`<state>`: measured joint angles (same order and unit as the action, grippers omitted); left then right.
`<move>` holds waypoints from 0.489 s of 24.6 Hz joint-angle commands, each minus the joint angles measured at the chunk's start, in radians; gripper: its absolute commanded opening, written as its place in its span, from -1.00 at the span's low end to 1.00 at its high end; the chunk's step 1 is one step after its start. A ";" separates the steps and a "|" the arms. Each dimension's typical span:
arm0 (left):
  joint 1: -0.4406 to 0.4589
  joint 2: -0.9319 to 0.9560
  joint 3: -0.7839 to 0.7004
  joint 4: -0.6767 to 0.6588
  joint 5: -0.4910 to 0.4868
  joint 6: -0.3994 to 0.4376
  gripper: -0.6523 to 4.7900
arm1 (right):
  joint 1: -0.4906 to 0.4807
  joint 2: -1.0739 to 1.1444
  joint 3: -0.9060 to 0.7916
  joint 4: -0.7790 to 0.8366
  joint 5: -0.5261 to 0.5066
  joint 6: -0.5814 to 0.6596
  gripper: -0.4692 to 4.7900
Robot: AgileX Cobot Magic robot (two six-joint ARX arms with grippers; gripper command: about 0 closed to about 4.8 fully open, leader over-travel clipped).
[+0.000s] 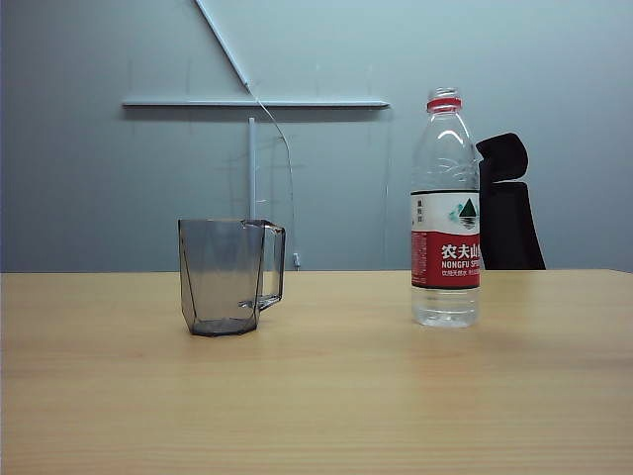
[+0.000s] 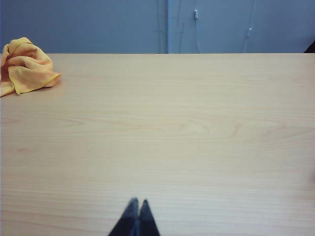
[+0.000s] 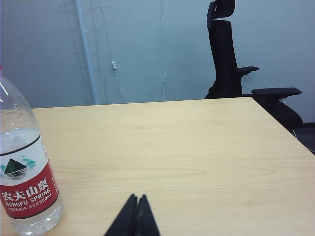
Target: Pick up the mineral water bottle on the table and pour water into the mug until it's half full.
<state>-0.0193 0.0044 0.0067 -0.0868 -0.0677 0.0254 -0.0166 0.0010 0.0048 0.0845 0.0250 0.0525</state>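
On the worktop (image 1: 326, 396), the mug (image 1: 229, 276) stands upright at left, the mineral water bottle (image 1: 446, 213) well apart at right. My left gripper (image 2: 137, 202) and right gripper (image 3: 138, 198) hover low, jaws closed, holding nothing.

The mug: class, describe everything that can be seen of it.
The mug is transparent smoky-grey faceted plastic, tapering to its base, with a squared handle facing the mineral water bottle. It looks empty and stands upright on the table, left of the bottle and apart from it. Nothing else touches it; neither gripper is near.
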 commanded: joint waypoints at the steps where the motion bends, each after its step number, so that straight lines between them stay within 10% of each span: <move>1: 0.000 0.002 0.002 0.013 0.001 -0.003 -0.77 | 0.000 -0.002 -0.004 0.017 -0.002 -0.001 -0.85; 12: -0.059 0.002 0.002 0.013 -0.016 -0.003 -0.77 | 0.003 -0.002 -0.004 0.021 -0.091 0.093 -0.85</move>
<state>-0.0494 0.0044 0.0067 -0.0868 -0.0753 0.0254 -0.0162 0.0010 0.0048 0.0845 -0.0185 0.0948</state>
